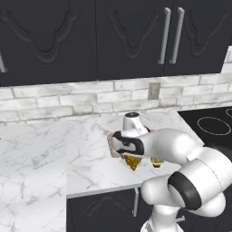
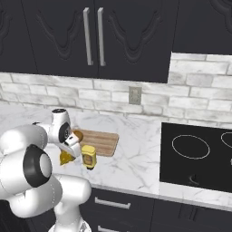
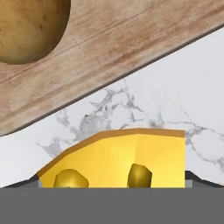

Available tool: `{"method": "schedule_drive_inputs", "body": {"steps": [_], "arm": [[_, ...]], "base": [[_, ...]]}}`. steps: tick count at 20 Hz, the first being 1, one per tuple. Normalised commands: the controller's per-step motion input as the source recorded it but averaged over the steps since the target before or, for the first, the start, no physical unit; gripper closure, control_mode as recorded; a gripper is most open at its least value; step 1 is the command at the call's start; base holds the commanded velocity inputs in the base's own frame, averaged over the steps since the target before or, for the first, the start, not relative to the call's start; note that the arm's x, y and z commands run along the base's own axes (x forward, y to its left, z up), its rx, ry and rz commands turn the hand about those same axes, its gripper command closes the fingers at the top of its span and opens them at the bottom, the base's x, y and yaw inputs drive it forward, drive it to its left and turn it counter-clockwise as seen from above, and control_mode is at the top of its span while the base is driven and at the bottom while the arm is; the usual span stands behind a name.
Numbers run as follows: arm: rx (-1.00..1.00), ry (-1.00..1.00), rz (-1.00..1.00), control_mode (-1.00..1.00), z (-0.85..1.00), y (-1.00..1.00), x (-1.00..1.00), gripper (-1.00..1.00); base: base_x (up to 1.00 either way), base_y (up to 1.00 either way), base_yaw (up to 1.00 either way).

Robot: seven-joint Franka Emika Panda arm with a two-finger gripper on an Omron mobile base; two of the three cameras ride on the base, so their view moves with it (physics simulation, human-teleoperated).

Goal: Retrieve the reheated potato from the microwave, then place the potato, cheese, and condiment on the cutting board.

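Blocking much of the left base view, the arm's white links cover most of the cutting board (image 1: pixel 110 144), leaving a thin brown edge, plus a sliver of the cheese (image 1: pixel 132 162) and the base of the condiment (image 1: pixel 157 162). From the right base view the board (image 2: pixel 102 141) shows plainly on the marble counter (image 2: pixel 136 149), with the potato (image 2: pixel 78 135) on its left end, partly behind the wrist. Just in front of the board stands the yellow condiment bottle (image 2: pixel 89 157), on the counter and off the wood. The cheese wedge (image 2: pixel 67 157) peeks out below the end effector (image 2: pixel 68 152), also on the counter beside the board's near edge.

The hand view gives what the base cameras cannot: the wedge (image 3: pixel 127 159) sits right at the dark fingertips (image 3: pixel 189 176), which stand spread at either side of it, wide apart; whether they press its sides cannot be made out, as the lower part is cut off. Beyond it lies the board edge (image 3: pixel 113 57) and the potato (image 3: pixel 28 26), cropped at the corner.
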Motion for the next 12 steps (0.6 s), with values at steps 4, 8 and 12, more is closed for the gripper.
{"method": "schedule_drive_inputs", "body": {"steps": [4,8,12], "arm": [[0.0,-0.14,0.0,-1.0,0.38,0.03,-0.14,1.0],[0.0,-0.08,-0.02,-1.0,0.45,-0.01,0.01,1.0],[0.0,0.0,-0.02,-1.0,0.45,0.0,0.12,1.0]], "base": [[0.0,0.0,0.0],[0.0,0.0,0.0],[0.0,0.0,0.0]]}}
